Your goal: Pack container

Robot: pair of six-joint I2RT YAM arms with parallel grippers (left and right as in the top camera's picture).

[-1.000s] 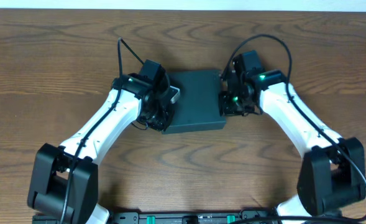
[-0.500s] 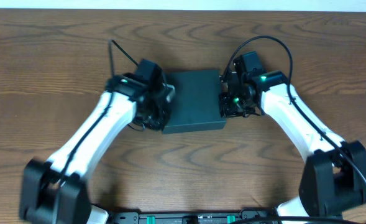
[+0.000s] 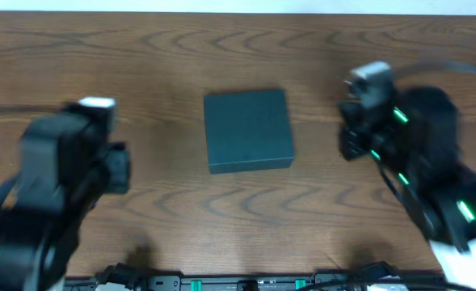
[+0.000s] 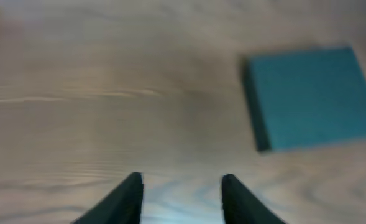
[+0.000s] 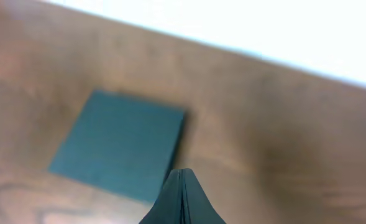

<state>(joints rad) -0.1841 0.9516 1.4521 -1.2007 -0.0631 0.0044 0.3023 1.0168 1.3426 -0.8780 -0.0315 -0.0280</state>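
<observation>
The container [image 3: 248,130] is a dark teal square box, lid shut, lying flat in the middle of the wooden table. It also shows in the left wrist view [image 4: 310,96] and the right wrist view [image 5: 120,144]. My left gripper [image 4: 179,186] is open and empty, raised above bare wood to the left of the box; the left arm [image 3: 64,174] is blurred. My right gripper [image 5: 182,180] is shut with nothing between its fingers, raised to the right of the box; the right arm [image 3: 399,141] is blurred too.
The wooden table [image 3: 246,48] runs to a white wall edge at the far side [image 5: 263,31]. A black base rail with green lights [image 3: 246,283] lies along the near edge.
Both arms have pulled away from the box's sides, outward and up toward the camera. The box now lies alone with its lid shut.
</observation>
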